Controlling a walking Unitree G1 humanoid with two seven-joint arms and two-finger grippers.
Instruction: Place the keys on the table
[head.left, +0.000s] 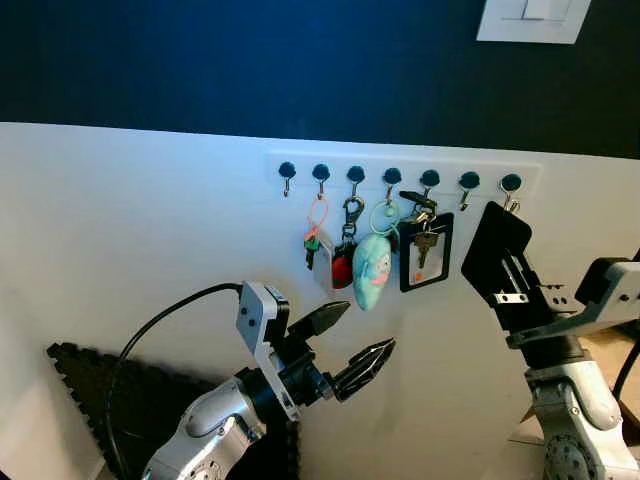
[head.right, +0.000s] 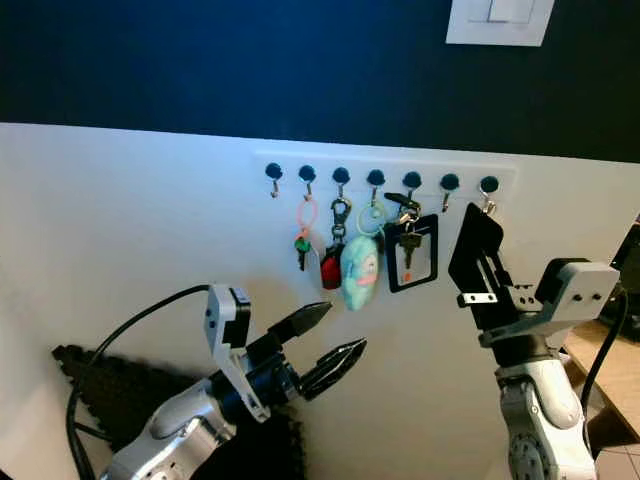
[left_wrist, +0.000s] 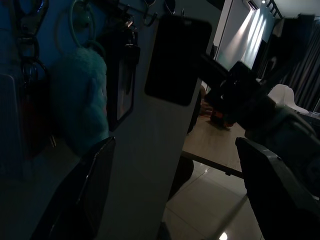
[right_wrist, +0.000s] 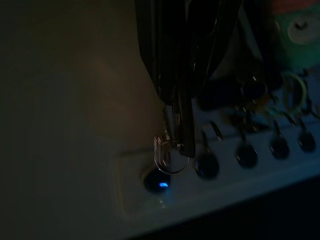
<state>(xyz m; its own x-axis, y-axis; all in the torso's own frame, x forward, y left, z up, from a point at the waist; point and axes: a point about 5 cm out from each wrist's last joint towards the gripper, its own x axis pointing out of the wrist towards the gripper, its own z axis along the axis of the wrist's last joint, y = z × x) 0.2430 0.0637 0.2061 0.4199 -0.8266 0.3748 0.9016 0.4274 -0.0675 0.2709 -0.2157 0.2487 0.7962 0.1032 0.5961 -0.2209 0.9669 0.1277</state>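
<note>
A white key rack (head.left: 400, 172) with several dark hooks hangs on the wall. From it hang an orange loop with small keys (head.left: 314, 235), a red fob (head.left: 342, 268), a teal plush keychain (head.left: 372, 270) and a black card holder with keys (head.left: 425, 250). At the rightmost hook (head.left: 511, 184), my right gripper (head.left: 505, 270) is shut on a flat black key fob (head.left: 492, 240). Its ring (right_wrist: 171, 159) sits right at that hook. My left gripper (head.left: 365, 328) is open just below the plush, touching nothing.
A light switch (head.left: 530, 18) sits high on the dark blue upper wall. A black foam mat (head.left: 110, 395) lies low on the left behind my left arm's cable (head.left: 160, 325). A brown tabletop shows past the wall's right edge.
</note>
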